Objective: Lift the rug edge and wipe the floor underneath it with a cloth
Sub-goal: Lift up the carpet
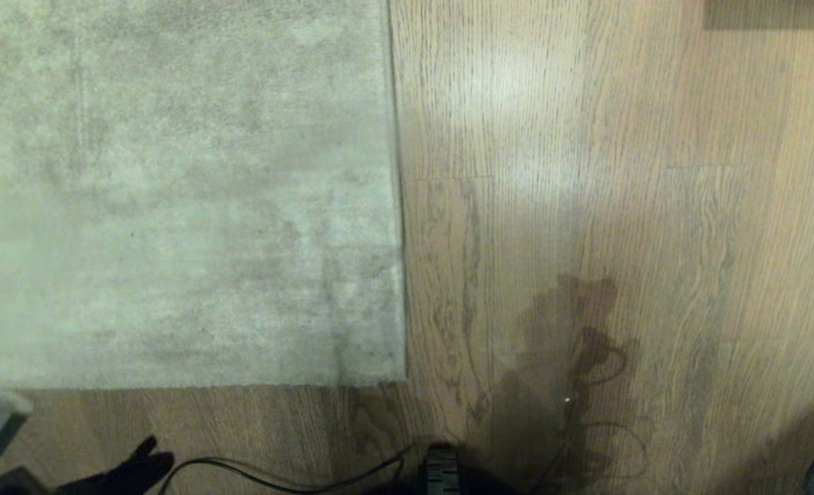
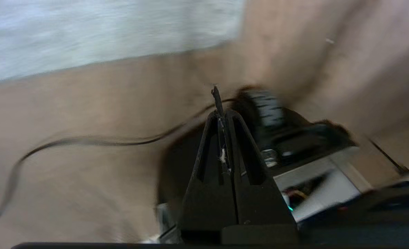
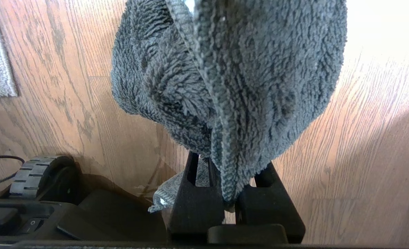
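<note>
Right wrist view has the right gripper [image 3: 229, 204] pinching the cloth [image 3: 232, 79] ready to wipe, left gripper [image 2: 224, 114] closed and empty for the rug edge [image 1: 399, 206].

floor [image 1: 654, 206]: light brown wood-grain planks, dark grain streaks, boards run away from the camera in the head view
plank joints: short cross seams visible mid-frame and at right in the head view
light: bright soft glare patch [image 1: 510, 89] on the planks at the far middle; strong washed-out light at one side of the right wrist view
shadows: dark irregular shadow [image 1: 572, 357] on the planks near the bottom centre, with looped thin outlines
far right corner: darker brown rectangular patch [image 1: 775, 14] at the top edge, cannot tell what it is
cable [image 1: 276, 478]: thin black lead lying curved on the planks along the near edge
walls, windows: cannot tell
</note>
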You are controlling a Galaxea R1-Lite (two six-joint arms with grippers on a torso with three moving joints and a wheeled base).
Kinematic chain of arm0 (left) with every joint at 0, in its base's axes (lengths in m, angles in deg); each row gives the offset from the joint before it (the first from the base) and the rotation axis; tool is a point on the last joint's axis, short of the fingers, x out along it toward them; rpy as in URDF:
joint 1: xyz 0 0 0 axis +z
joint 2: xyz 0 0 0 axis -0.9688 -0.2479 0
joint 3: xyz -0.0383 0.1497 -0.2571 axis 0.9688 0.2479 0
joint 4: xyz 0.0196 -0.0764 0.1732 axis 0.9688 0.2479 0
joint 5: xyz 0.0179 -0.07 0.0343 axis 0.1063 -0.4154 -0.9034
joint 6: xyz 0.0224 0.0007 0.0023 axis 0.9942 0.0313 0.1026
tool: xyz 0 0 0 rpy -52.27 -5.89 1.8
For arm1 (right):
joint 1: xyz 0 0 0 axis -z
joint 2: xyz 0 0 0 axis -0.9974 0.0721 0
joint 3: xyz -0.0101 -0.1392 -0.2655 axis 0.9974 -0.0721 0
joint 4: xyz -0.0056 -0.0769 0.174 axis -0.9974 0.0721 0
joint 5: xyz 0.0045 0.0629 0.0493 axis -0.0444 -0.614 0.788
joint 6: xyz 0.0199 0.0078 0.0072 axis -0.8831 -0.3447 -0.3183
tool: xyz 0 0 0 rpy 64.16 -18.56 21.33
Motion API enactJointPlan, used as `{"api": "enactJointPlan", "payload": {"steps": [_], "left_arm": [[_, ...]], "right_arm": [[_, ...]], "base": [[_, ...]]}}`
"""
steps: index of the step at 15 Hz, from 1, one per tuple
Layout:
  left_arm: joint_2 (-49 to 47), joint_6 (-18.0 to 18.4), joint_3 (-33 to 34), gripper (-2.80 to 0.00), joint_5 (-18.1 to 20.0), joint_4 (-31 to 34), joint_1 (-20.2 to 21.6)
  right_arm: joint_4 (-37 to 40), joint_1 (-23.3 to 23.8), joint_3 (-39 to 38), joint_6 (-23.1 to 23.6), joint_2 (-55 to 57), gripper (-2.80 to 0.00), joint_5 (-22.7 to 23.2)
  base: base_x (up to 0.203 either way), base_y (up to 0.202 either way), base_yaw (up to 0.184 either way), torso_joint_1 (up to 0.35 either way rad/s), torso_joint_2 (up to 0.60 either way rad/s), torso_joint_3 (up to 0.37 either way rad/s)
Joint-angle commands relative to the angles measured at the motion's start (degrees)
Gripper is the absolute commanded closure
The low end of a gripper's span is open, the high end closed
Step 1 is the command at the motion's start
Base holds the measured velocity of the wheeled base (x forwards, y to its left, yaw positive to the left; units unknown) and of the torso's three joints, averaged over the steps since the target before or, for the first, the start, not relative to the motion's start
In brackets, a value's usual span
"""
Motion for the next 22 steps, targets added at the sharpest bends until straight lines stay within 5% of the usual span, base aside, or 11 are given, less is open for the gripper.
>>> {"api": "enactJointPlan", "payload": {"steps": [1, 5, 11, 19, 22], "left_arm": [[-23.24, -0.57, -3.08, 0.0, 0.86, -10.18, -4.69], [-47.74, -4.02, -16.35, 0.0, -4.47, -20.14, -16.42], [-68.42, -8.38, -39.07, 0.0, -25.94, -18.81, -30.11], [-75.1, -5.64, -52.75, 0.0, -48.67, -2.55, -33.44], [-78.11, -3.09, -55.74, 0.0, -53.06, -1.5, -33.91]], "right_arm": [[-0.03, -0.02, 0.0, 0.04, 0.09, 0.0, 0.01], [-0.03, -0.02, 0.0, 0.04, 0.0, 0.0, 0.01], [-0.03, -0.02, 0.0, 0.04, 0.09, 0.0, 0.01], [-0.03, -0.02, 0.0, 0.04, 0.05, 0.0, 0.01], [-0.03, -0.02, 0.0, 0.04, 0.09, 0.0, 0.01]], "base": [[0.0, 0.0, 0.0, 0.0, 0.0, 0.0], [0.0, 0.0, 0.0, 0.0, 0.0, 0.0], [0.0, 0.0, 0.0, 0.0, 0.0, 0.0], [0.0, 0.0, 0.0, 0.0, 0.0, 0.0], [0.0, 0.0, 0.0, 0.0, 0.0, 0.0]]}}
